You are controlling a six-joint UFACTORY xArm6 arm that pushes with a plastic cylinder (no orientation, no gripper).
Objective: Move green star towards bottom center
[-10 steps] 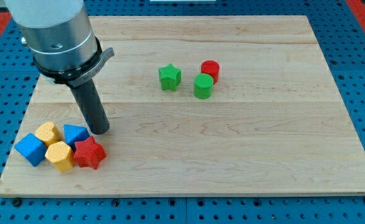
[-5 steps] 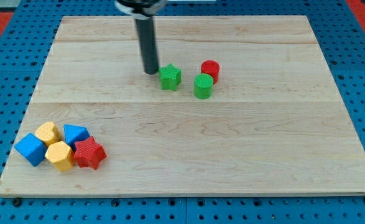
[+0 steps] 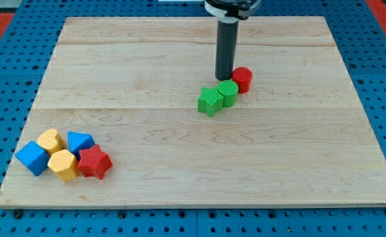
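The green star (image 3: 210,101) lies near the middle of the wooden board (image 3: 278,158), touching the green cylinder (image 3: 228,93) to its upper right. A red cylinder (image 3: 242,79) sits just beyond the green cylinder, so the three form a diagonal row. My tip (image 3: 223,77) stands just above the green cylinder and left of the red cylinder, up and to the right of the star.
A cluster sits at the board's bottom left: a blue cube (image 3: 31,157), a yellow block (image 3: 50,140), a second yellow block (image 3: 64,164), a blue block (image 3: 80,141) and a red star (image 3: 94,161).
My tip moved from the left side up and across to the right. The green star was pushed right and down; both cylinders shifted right.
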